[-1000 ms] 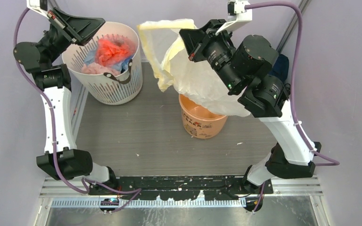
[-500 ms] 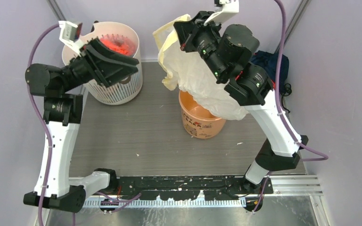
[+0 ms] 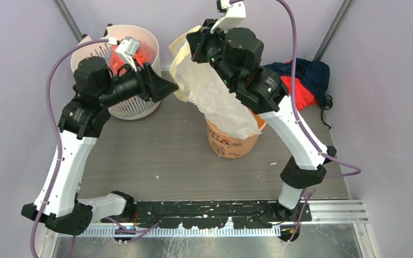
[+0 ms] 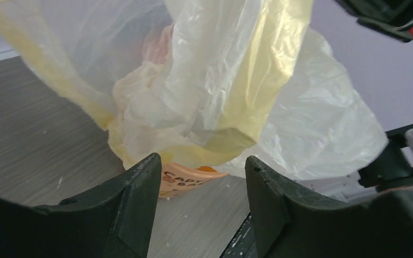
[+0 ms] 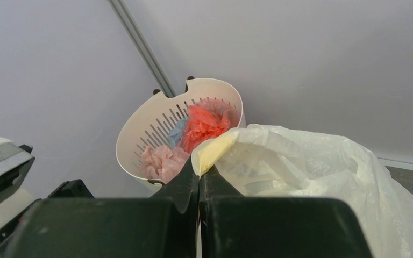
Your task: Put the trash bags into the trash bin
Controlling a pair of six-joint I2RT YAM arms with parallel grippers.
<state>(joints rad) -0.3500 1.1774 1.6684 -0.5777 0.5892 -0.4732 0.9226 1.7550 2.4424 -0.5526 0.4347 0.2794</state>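
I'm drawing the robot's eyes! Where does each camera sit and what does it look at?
Top camera: above and behind the arms, looking down at the table; both arms show whole, left gripper open, right gripper pinching the trash bag over the orange bin.
Left wrist camera: faces bag and bin between its own two fingers.
Right wrist camera: faces the white basket past its shut fingers.
All three views share the bag.

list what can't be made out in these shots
- Inside of the orange bin: top view, covered by the trash bag; how deep the bag reaches is unknown.
- Bin's print: left wrist view, cut off by the left hand.
- White basket contents: top view, partly behind the left arm.
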